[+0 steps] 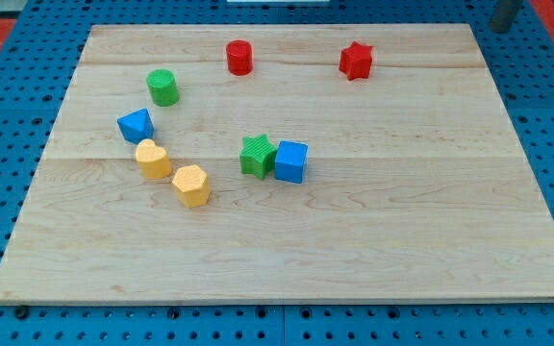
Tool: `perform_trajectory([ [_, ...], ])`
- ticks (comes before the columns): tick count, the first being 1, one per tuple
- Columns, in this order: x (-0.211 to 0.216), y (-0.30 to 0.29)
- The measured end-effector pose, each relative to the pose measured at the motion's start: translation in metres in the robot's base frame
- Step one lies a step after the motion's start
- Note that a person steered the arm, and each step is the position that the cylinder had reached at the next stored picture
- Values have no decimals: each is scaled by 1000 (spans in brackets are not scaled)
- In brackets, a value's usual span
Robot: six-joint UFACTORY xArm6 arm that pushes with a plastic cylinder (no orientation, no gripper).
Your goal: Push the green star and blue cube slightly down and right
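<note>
The green star lies near the middle of the wooden board. The blue cube touches its right side. A dark rod shows at the view's top right corner, just past the board's top edge. My tip is far up and to the right of both blocks and touches no block.
A red cylinder and a red star sit near the top. A green cylinder, a small blue block, a yellow heart and a yellow hexagon stand in an arc on the left.
</note>
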State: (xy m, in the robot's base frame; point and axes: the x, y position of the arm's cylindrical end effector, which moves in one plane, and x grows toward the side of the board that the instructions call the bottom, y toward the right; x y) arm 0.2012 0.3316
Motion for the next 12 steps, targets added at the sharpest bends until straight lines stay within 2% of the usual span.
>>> perform_trajectory([
  [3,2,7],
  [5,45,-2],
  [9,40,-42],
  [10,89,-101],
  [11,114,-179],
  [12,164,-262],
])
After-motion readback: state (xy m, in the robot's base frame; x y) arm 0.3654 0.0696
